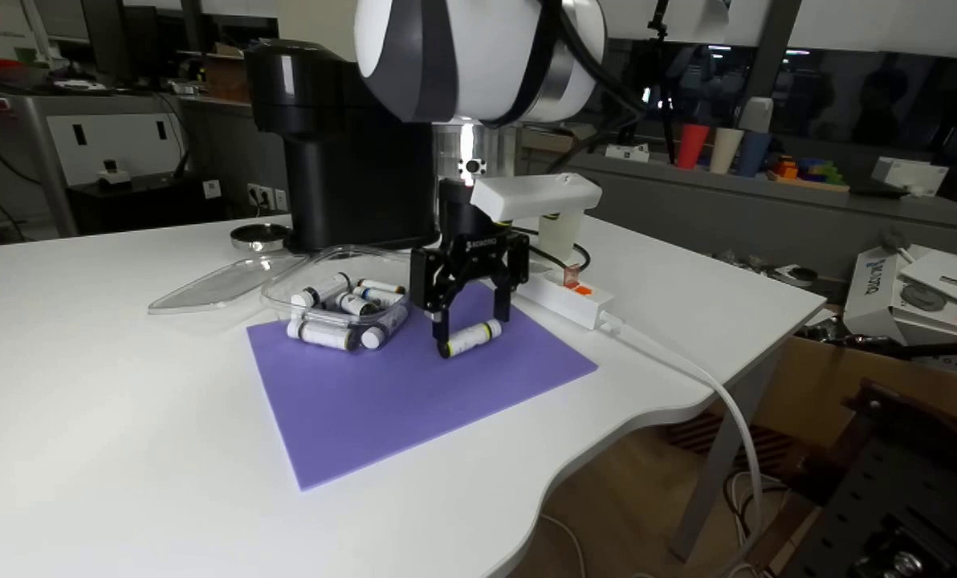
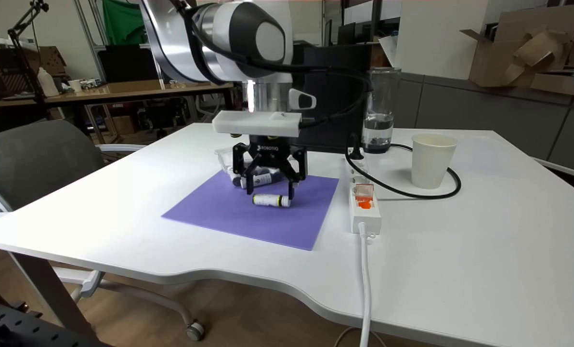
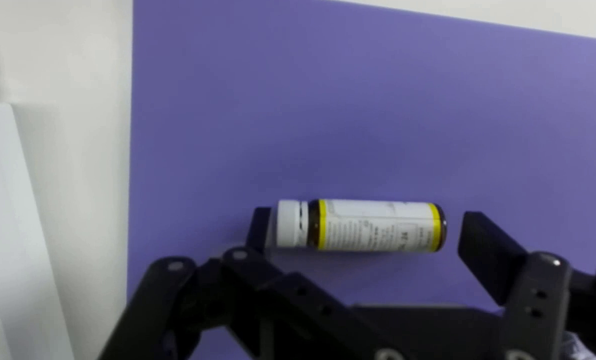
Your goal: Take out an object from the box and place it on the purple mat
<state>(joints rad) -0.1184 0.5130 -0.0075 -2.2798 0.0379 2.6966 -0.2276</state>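
On the mat (image 1: 382, 425), right of its centre in both exterior views, a vial (image 3: 373, 225) lies on its side, out of the box (image 1: 326, 263). The gripper (image 1: 471, 327) straddles it, pointing down, fingers (image 3: 488, 255) set wide, one past each end, with nothing gripped: in the wrist view a gap shows at the dark base, right, while the left finger is just beside the white cap; I cannot tell whether they touch. In an exterior view the box is left of the gripper, with more vials (image 1: 322, 291) inside, and a clear lid (image 1: 226, 285) lies farther left on the table (image 1: 125, 401). Just right of the mat is a power strip (image 2: 365, 219).
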